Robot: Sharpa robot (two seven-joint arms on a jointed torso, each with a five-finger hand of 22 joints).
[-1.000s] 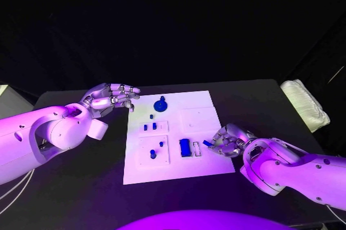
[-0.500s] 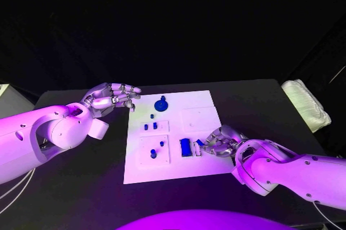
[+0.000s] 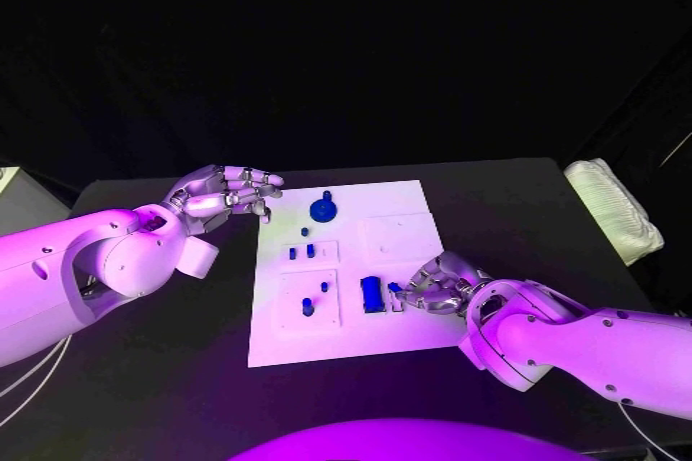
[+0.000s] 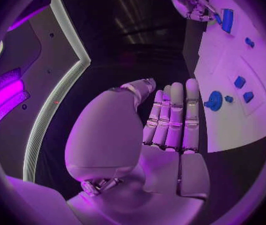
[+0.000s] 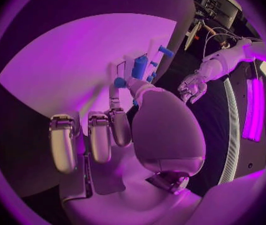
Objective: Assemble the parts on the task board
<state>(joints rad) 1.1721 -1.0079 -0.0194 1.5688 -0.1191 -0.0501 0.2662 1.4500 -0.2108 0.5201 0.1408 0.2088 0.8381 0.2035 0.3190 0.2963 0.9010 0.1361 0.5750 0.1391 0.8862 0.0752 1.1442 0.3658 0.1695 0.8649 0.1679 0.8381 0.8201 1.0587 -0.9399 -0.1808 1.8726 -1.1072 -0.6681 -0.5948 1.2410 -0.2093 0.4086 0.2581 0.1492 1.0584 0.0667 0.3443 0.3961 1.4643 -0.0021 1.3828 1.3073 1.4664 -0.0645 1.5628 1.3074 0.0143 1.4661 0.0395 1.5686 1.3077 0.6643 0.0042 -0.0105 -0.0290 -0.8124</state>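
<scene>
The white task board (image 3: 404,236) lies mid-table. On it are a round blue part (image 3: 322,210), two small blue pieces (image 3: 300,252), a blue peg (image 3: 307,305) and a tall blue block (image 3: 371,293). My right hand (image 3: 436,289) sits at the board's right edge and pinches a small blue part (image 3: 394,287) right beside the block. In the right wrist view the same small blue part (image 5: 120,82) sits between thumb and finger, near the block (image 5: 139,66). My left hand (image 3: 224,193) hovers off the board's far left corner, holding nothing, its fingers (image 4: 173,117) partly curled.
A white padded bundle (image 3: 613,209) lies at the table's right edge. Bare black table (image 3: 159,381) stretches left of the board and in front of it. My left forearm (image 3: 101,266) lies over the table's left side.
My right hand has slid left over the board's edge with the small blue part, ending next to the blue block. The left hand has not moved.
</scene>
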